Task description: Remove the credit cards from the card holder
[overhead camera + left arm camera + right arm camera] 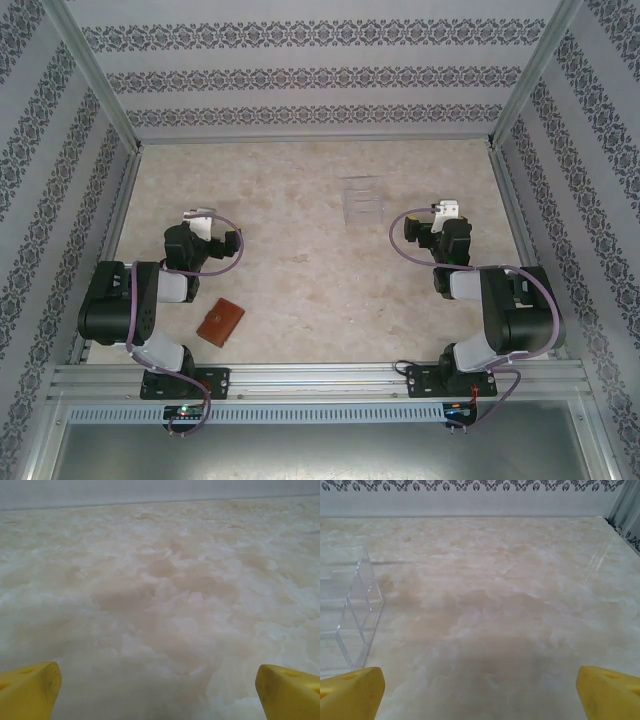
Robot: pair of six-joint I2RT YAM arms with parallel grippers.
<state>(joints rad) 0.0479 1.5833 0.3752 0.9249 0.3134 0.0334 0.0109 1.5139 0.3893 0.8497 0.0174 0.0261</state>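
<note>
On the pale marbled table point(300, 200), the near-left reddish-brown leather card holder point(220, 322) looked light and floppy, best pinched edgewise; the left gripper point(157, 692) and right gripper point(480, 692) gaped empty.

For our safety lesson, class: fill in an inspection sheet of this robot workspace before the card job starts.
Surface: pale marbled table.
Job's things: brown wallet, looks closed, lying flat near the left arm's base.
Clutter: clear box, far centre.
End effectors: left end effector and right end effector open, holding nothing.
Cables: purple cables looped along both arms.
Surroundings: patterned walls, metal frame.
</note>
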